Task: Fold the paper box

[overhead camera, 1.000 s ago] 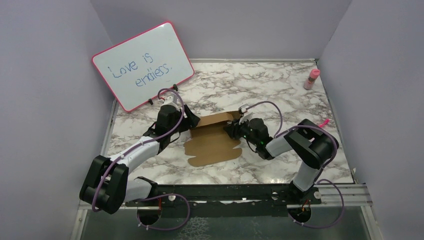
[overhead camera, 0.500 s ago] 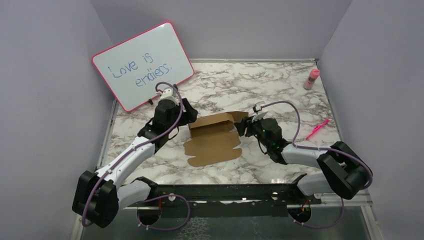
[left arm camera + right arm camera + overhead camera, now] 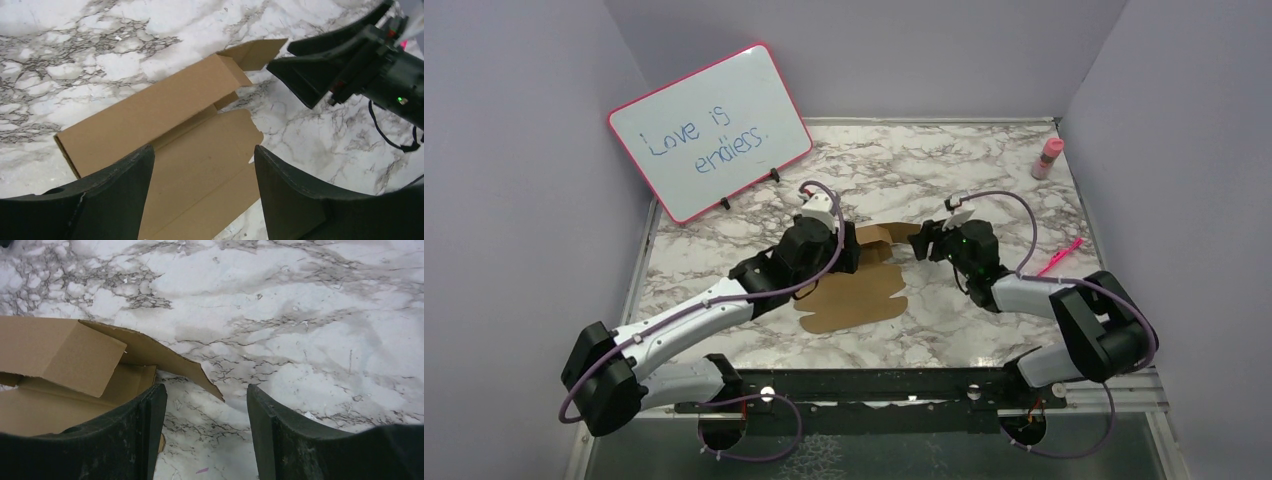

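Note:
The paper box (image 3: 856, 298) is brown cardboard lying mid-table, with its near panel flat and its far panel (image 3: 150, 107) folded up. An end flap (image 3: 256, 53) sticks out at its right end. My left gripper (image 3: 846, 258) is open and empty, hovering over the box's flat panel (image 3: 202, 167); its fingers (image 3: 127, 182) straddle it. My right gripper (image 3: 922, 243) is open and empty just right of the box, its jaws around the tip of the end flap (image 3: 167, 360). It also shows in the left wrist view (image 3: 340, 65).
A pink-framed whiteboard (image 3: 709, 130) leans at the back left. A pink bottle (image 3: 1048, 158) stands at the back right, and a pink pen (image 3: 1060, 257) lies near the right edge. Purple walls close three sides of the marble table (image 3: 984, 180).
My left gripper has swung right, from the box's left end to over its middle. My right gripper has drawn back to the right, off the box's right end.

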Robot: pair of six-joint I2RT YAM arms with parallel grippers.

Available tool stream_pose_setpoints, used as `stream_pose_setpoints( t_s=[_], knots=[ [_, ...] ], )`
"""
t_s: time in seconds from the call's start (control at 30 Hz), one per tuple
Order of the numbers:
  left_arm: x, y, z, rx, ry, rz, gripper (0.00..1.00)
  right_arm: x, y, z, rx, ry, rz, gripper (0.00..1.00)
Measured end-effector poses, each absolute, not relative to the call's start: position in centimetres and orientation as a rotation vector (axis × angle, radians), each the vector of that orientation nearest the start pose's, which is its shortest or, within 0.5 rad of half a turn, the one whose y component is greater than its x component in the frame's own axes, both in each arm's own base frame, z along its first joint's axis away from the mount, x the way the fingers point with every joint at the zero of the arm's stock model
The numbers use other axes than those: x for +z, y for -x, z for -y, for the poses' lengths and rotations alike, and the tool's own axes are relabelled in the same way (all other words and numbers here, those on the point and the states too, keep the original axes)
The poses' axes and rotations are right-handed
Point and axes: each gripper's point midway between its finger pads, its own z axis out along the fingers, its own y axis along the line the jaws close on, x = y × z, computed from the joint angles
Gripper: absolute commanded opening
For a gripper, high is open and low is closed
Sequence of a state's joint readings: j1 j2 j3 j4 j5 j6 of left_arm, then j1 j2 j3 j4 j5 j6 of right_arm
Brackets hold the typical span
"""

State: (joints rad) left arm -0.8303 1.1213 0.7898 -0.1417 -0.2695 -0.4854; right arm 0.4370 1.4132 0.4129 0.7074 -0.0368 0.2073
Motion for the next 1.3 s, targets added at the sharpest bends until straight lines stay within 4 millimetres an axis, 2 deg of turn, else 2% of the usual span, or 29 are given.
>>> stream_pose_setpoints(
  t_s=[0.1,0.2,0.37,0.63,0.87,0.97,1.1,1.3],
  knots=[
    [17.7,-25.3,26.1,-0.533,-0.255,-2.065,0.74,7.9,-34.7,-18.4,0.501,0.283,-1.893,0.63],
    [16.2,-24.5,27.2,-0.504,-0.324,-2.090,0.75,7.1,-34.9,-18.9,0.514,0.318,-1.903,0.61],
    [13.8,-23.9,28.7,-0.484,-0.398,-2.122,0.74,6.9,-35.8,-19.1,0.511,0.344,-1.894,0.54],
    [11.3,-24.3,30.1,-0.499,-0.422,-2.108,0.74,6.8,-35.6,-19.8,0.545,0.389,-1.884,0.33],
    [9.0,-24.8,30.6,-0.477,-0.460,-2.098,0.74,7.1,-34.9,-20.4,0.599,0.422,-1.874,0.14],
    [8.2,-24.9,30.2,-0.459,-0.464,-2.080,0.74,7.4,-34.1,-20.4,0.619,0.427,-1.869,0.07],
    [6.7,-25.2,29.3,-0.413,-0.456,-2.066,0.74,7.4,-33.2,-20.4,0.641,0.432,-1.870,0.05],
    [5.0,-26.2,29.2,-0.372,-0.433,-2.028,0.74,7.4,-32.3,-20.4,0.666,0.434,-1.861,0.05]
  ],
)
